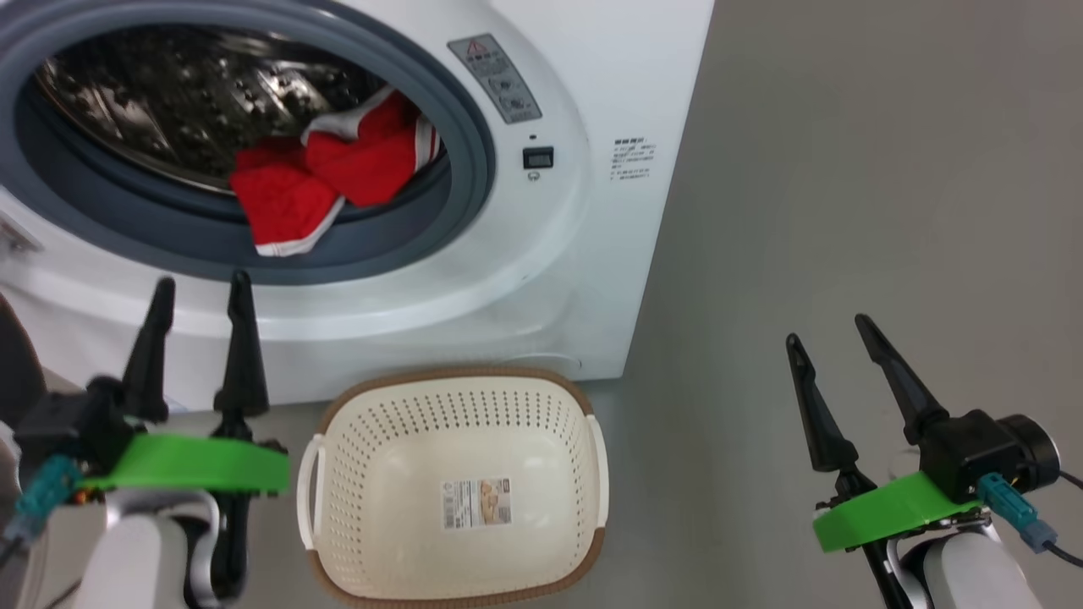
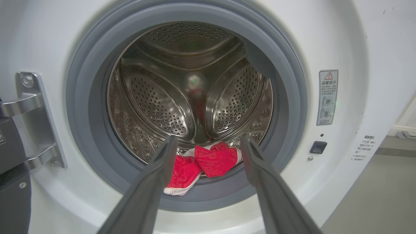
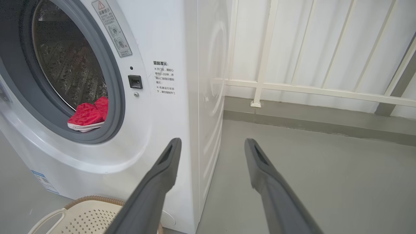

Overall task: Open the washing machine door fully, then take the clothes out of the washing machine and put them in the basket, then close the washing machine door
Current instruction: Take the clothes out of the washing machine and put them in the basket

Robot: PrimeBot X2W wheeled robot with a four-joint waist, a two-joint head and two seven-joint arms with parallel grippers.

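Left gripper (image 1: 203, 281) nearest, 2 fingers spread wide, gripping nothing, aimed at the drum (image 1: 169, 93) mouth, just short of the grey ring (image 1: 364, 254). Red clothes (image 1: 330, 173) with white trim, heaped at the drum's front lip, 1 fold drooping over the ring. Door (image 2: 9, 195) swung out at left on its hinge (image 2: 35, 120). Basket (image 1: 457, 376) on floor just before the washer (image 1: 609, 76), between both arms. Bare floor (image 1: 846, 169) right of washer. Right gripper (image 1: 827, 330) likewise parted, holding nothing, well apart from washer.
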